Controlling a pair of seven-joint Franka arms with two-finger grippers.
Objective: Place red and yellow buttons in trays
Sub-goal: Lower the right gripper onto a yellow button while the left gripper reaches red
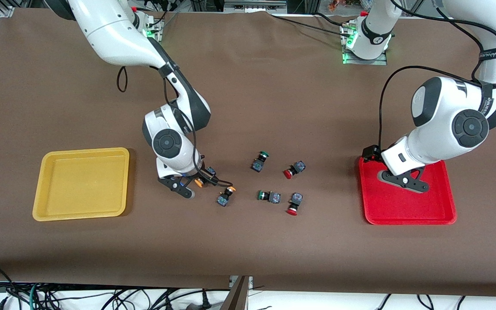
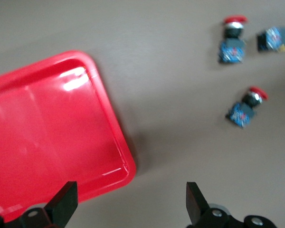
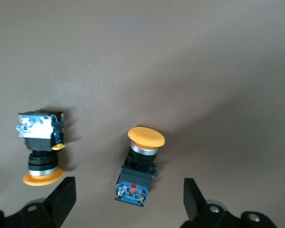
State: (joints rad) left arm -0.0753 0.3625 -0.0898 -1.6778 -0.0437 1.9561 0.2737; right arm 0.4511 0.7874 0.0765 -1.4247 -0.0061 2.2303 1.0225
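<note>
So my right claw [image 1: 189, 187] is down low over the counter [image 1: 248, 241], fingers spread wide and holding nothing, sitting right at the pair of yellow buttons. One yellow button [image 3: 139, 167] lies between my open fingers in the right wrist view, cap pointing away from the claw, which is why I'm this low: I'd say I'm lined up to pinch its dark body. The other yellow button [image 3: 40, 151] lies just beside it on its side. The yellow tray [image 1: 82, 183] is empty and sits just beside this claw, toward the right arm's end, so it should be a short carry.

My left claw [image 1: 403, 178] hangs over the red tray [image 1: 407, 215], also wide open and empty, waiting. That tray has nothing in it yet. The two red buttons [image 1: 294, 168] and [image 1: 293, 203] lie on the counter between the yellow buttons and the red tray, mixed in with two green buttons [image 1: 259, 161] and [image 1: 268, 196] that I'll leave alone.
</note>
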